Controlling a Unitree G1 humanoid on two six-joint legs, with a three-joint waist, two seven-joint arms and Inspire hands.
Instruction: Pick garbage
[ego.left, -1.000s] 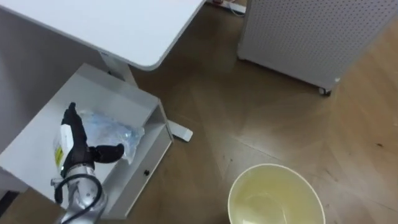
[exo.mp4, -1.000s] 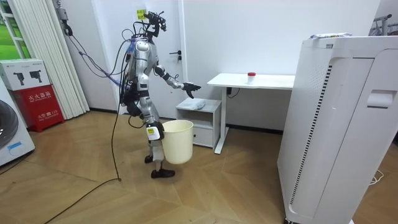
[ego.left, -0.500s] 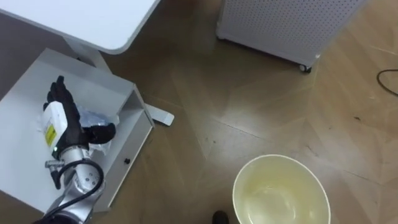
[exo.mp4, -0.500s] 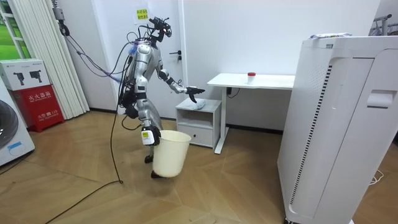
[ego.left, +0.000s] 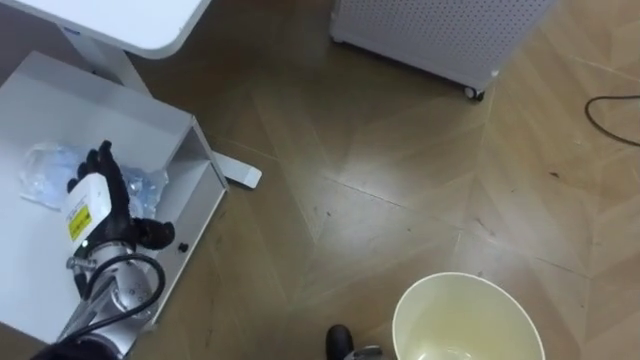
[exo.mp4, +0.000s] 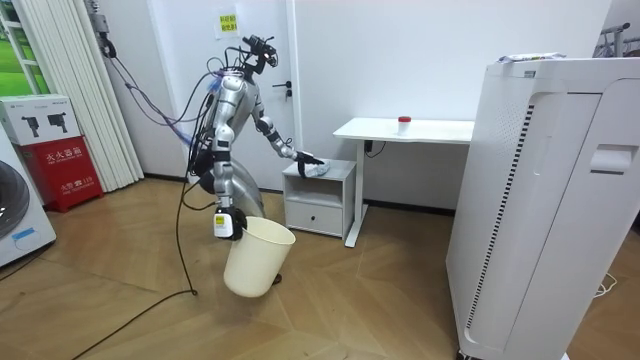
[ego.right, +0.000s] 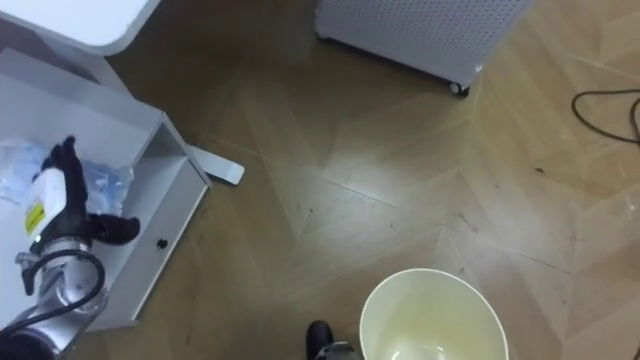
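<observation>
A crumpled clear plastic bag lies on top of a low white cabinet beside a white desk. My left hand rests over the bag's right part, fingers straight and thumb spread, open. In the room view I lean toward the cabinet with the left hand on its top. My right hand hangs by my side and grips the rim of a cream waste bin, which tilts above the floor. From above, the bin's open mouth shows at the lower right.
A tall white perforated unit on castors stands across the wooden floor, large at the room view's right. The desk's flat foot juts out beside the cabinet. A small red thing sits on the desk. A dark cable lies at the right.
I have leaned further toward the cabinet and my left hand has come down onto the plastic bag. The bin in my right hand has swung lower and tilted. The eye view shifted with me.
</observation>
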